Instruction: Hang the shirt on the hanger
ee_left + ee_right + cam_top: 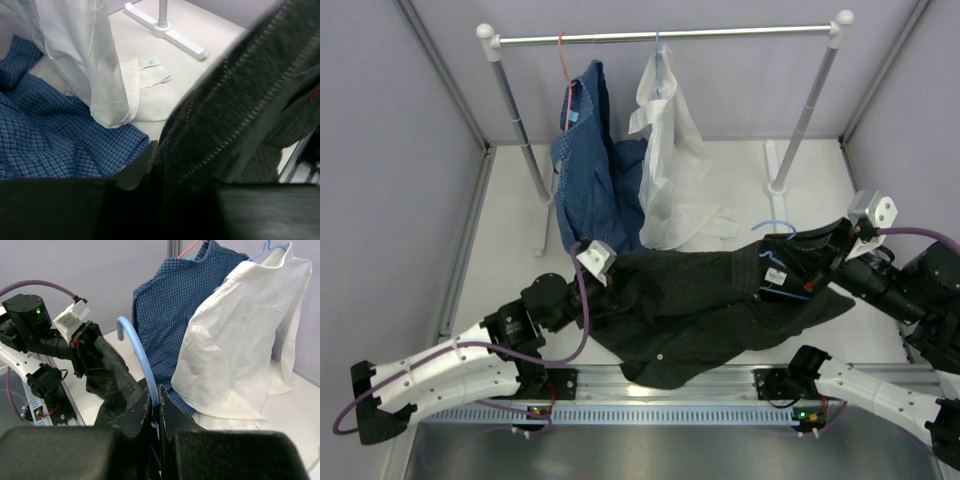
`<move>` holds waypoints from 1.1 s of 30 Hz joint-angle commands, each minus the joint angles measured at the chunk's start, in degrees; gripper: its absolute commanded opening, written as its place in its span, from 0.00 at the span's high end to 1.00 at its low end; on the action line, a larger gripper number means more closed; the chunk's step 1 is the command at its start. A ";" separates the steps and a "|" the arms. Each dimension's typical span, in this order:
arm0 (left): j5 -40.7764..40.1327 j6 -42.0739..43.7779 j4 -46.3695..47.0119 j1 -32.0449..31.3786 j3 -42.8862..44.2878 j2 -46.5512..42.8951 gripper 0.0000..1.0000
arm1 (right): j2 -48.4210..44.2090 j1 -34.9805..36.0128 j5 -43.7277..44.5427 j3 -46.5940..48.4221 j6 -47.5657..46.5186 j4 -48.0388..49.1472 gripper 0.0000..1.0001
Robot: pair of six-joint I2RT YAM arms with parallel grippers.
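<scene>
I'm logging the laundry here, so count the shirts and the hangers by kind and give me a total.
Shirts: 3 (black shirt, blue patterned shirt, white shirt)
Hangers: 3 (light-blue hanger, red-orange hanger, blue hanger)
Total: 6

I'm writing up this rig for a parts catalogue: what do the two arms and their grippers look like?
The left arm and right arm start as white links, then turn to black rounded joints. A purple cable loops along each, and a white camera block sits at each wrist. The right gripper is black and blocky. A green light shows on a left joint.
</scene>
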 commanded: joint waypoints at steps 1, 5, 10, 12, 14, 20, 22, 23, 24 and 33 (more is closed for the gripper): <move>-5.88 -1.29 6.16 -0.05 2.69 2.37 1.00 | 0.20 0.63 1.87 2.05 -0.49 -0.23 1.00; -19.29 -4.36 3.52 -0.05 3.66 3.87 1.00 | -0.59 0.54 7.50 0.55 -0.49 -0.06 1.00; -35.42 -11.38 -1.75 0.04 3.40 2.47 1.00 | -3.40 0.54 15.23 -2.61 0.30 2.14 1.00; -34.84 -11.40 -1.32 0.04 2.87 1.16 1.00 | -4.81 0.63 17.86 -3.58 0.65 2.75 1.00; -30.89 -10.43 -0.18 0.04 2.52 0.80 1.00 | -5.25 0.63 17.09 -3.84 0.74 3.02 1.00; -11.55 -5.95 3.51 0.04 5.06 3.69 0.77 | -2.71 0.63 12.52 -3.41 1.18 3.37 1.00; -9.17 -4.55 3.25 0.04 6.99 4.31 0.35 | -2.18 0.63 12.25 -3.32 1.01 3.37 1.00; -9.07 -4.10 2.12 0.04 7.78 4.49 0.13 | -1.92 0.63 12.51 -3.32 0.92 3.46 1.00; -9.24 -2.80 -0.06 0.04 9.79 4.31 0.02 | -2.00 0.63 13.13 -3.40 0.74 3.37 1.00; 6.72 4.25 -8.43 0.04 25.44 6.65 0.02 | -1.74 0.63 16.32 -5.60 -0.39 2.49 1.00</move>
